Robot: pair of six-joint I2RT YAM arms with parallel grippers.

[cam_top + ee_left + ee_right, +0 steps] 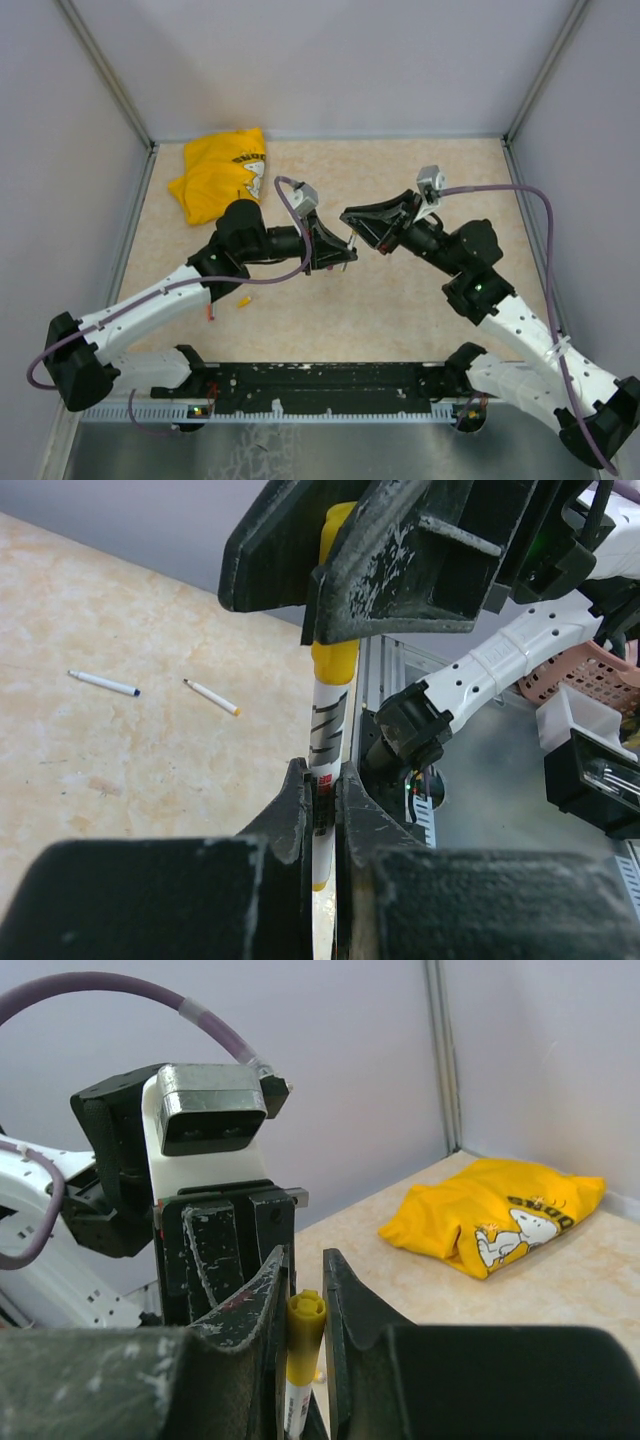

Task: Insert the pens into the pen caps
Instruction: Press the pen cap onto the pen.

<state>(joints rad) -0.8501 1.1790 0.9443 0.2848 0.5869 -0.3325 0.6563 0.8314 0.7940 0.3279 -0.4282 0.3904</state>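
from above: left hand (pixel 338 252) and right hand (pixel 362 228) tip to tip over the middle of the tabletop (pixel 420 310), a white pen (pixel 352 238) bridging the two. yellow cloth (pixel 222 176) bunched at the far left corner; small orange cap (pixel 242 301) lying just beside the left arm.

from the left wrist: left fingers clamped on the white pen's barrel; yellow cap (pixel 335 662) over its upper end, pinched in the right hand above. blue-tipped pen (pixel 103 683) and orange-tipped pen (pixel 211 697) flat on the tabletop, near each other, well apart from both hands.

from the right wrist: right fingers closed around the yellow cap, left hand just behind it, yellow cloth off to the right.
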